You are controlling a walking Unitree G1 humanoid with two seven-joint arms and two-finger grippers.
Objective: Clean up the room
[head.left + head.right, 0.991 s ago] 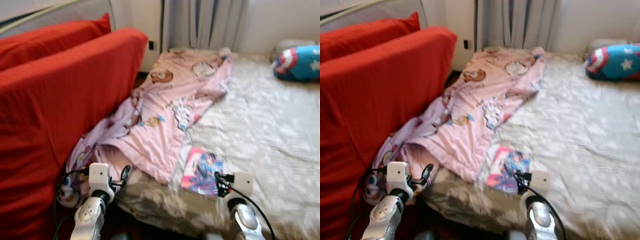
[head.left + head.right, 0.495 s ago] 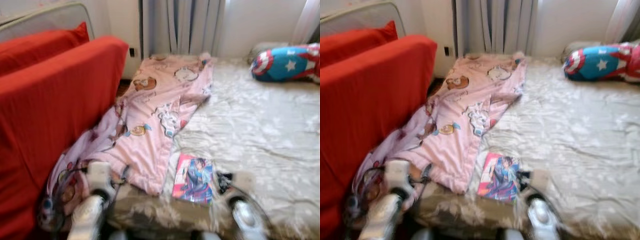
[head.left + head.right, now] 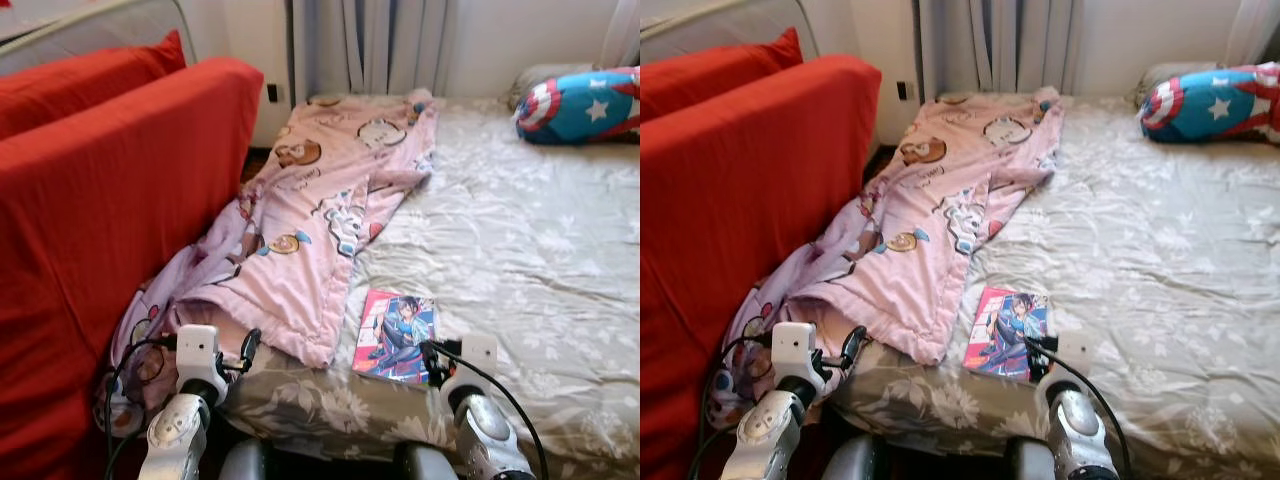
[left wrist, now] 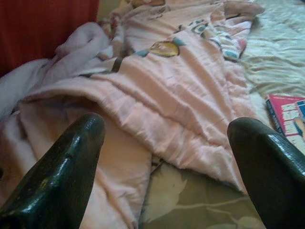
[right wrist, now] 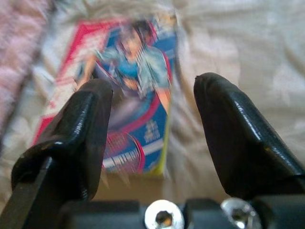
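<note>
The bed (image 3: pixel 520 230), covered in a grey floral sheet, is the landmark. A red sofa (image 3: pixel 110 200) stands along its left side. A pink cartoon-print blanket (image 3: pixel 310 220) lies rumpled down the bed's left edge, spilling toward the sofa. A blue, red and white star cushion (image 3: pixel 580 105) rests at the bed's far right corner. A comic book (image 3: pixel 395 322) with a pink-and-blue cover lies flat near the bed's front edge, just beside the blanket's corner. The right pincer (image 5: pixel 152 138) hovers spread wide over the book, gripping nothing. The left pincer (image 4: pixel 164 157), fingers also apart and empty, faces the blanket's near end.
</note>
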